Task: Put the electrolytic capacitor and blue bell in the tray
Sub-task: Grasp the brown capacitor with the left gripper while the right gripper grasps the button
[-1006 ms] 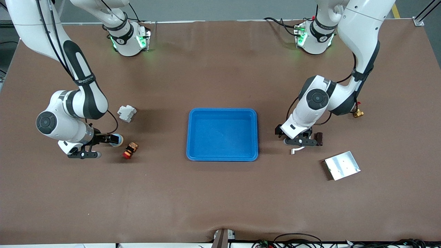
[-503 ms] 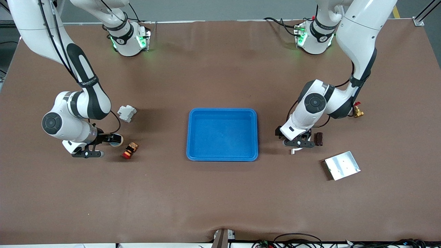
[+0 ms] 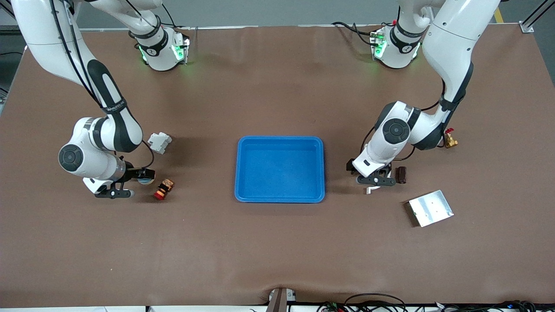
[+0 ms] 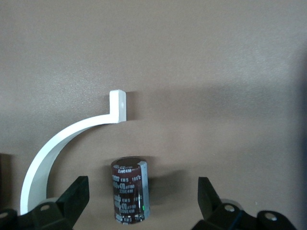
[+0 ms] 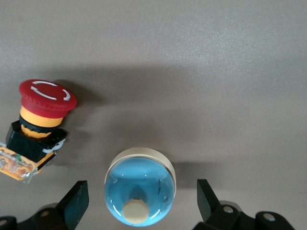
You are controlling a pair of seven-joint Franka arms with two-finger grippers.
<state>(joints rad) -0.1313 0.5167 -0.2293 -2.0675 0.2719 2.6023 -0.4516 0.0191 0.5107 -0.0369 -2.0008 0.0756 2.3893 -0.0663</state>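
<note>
Both Franka arms are hanging low over the brown table, one at each end of the shallow bright blue rectangular plastic tray (image 3: 279, 169), which is lying empty between them. The left gripper (image 4: 141, 203) is standing with its jaws spread wide, the dark maroon cylindrical electrolytic capacitor (image 4: 130, 189) lying on its side directly between the fingers, its long axis running along the fingers rather than across the gap, so the jaws would be closing on its round flanks; a curved white plastic strip (image 4: 62, 140) is lying just beside it, close to one finger (a possible snag). The right gripper (image 5: 141, 203), jaws equally spread, is straddling the translucent blue dome-shaped bell (image 5: 139, 190) with its cream button, squarely centred, a red-capped emergency stop button (image 5: 38, 122) lying just off one finger. Each arm is nearest its own item.
</note>
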